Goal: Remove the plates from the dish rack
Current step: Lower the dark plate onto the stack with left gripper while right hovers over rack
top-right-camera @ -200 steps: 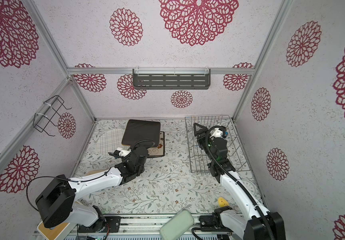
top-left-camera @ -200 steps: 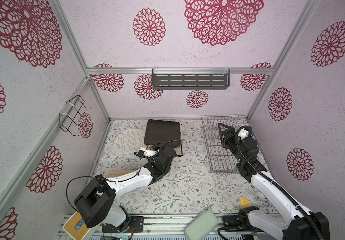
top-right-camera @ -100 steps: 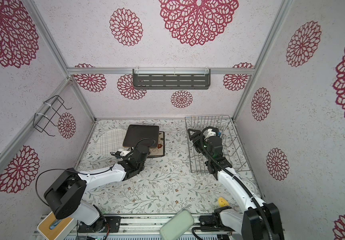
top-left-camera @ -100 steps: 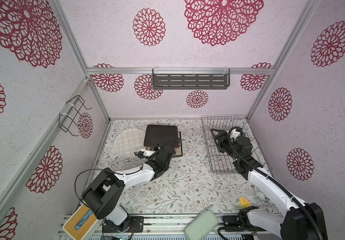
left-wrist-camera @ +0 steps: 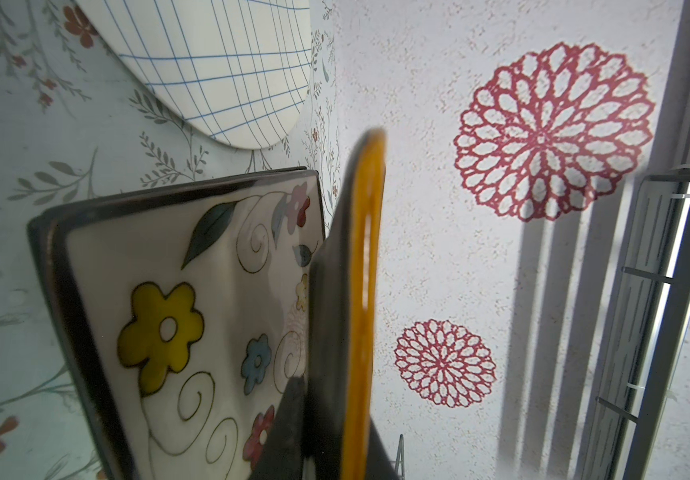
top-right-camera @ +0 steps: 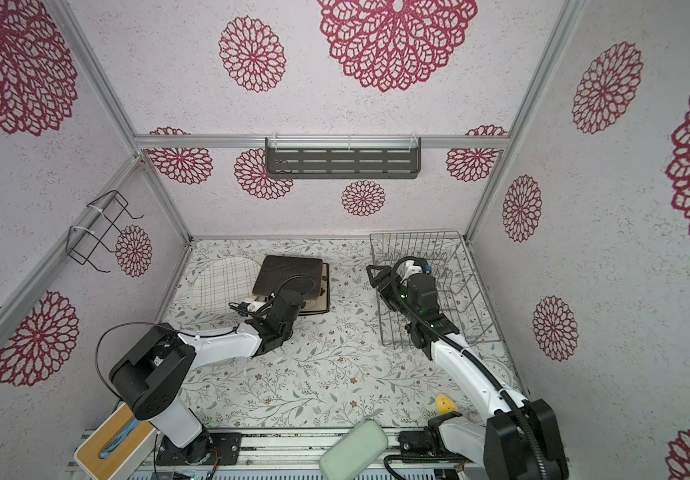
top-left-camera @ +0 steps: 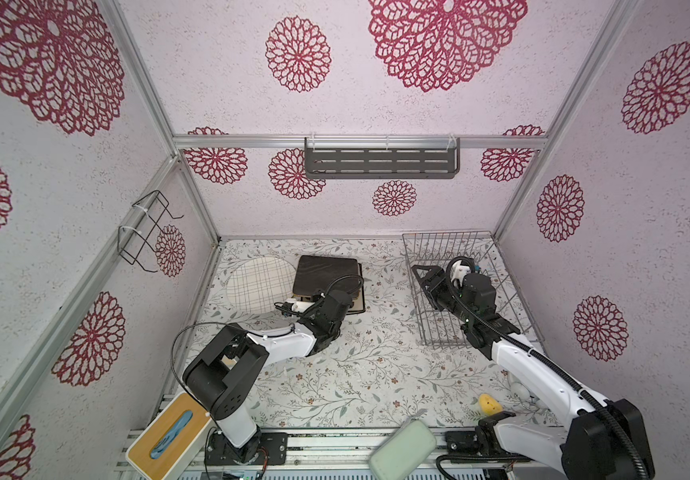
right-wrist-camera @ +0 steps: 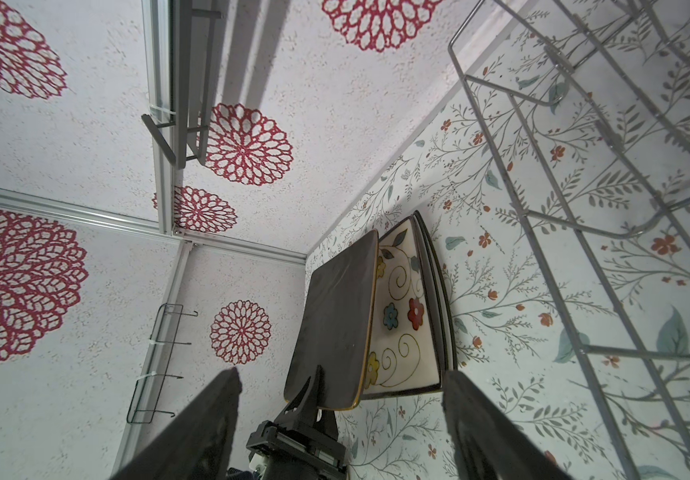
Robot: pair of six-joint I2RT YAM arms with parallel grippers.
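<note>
the dark brown rounded-square plate (top-left-camera: 326,274) has a shiny amber edge, and we see it slanted just above the cream floral square plate (left-wrist-camera: 193,307) topping a stack on the flowery table (top-left-camera: 356,382), beside the round cream grid-lined plate (top-left-camera: 258,284). left gripper (right-wrist-camera: 313,388) pinches its near edge, arm stretched low. right gripper (top-left-camera: 422,280) gapes wide over the left side of the silver wire dish rack (top-left-camera: 447,234).

One dark brown plate (top-left-camera: 326,272) aslant over floral plate (right-wrist-camera: 401,316), grid plate (top-left-camera: 258,284) flat alongside, silver dish rack (top-left-camera: 447,246) rightward.
</note>
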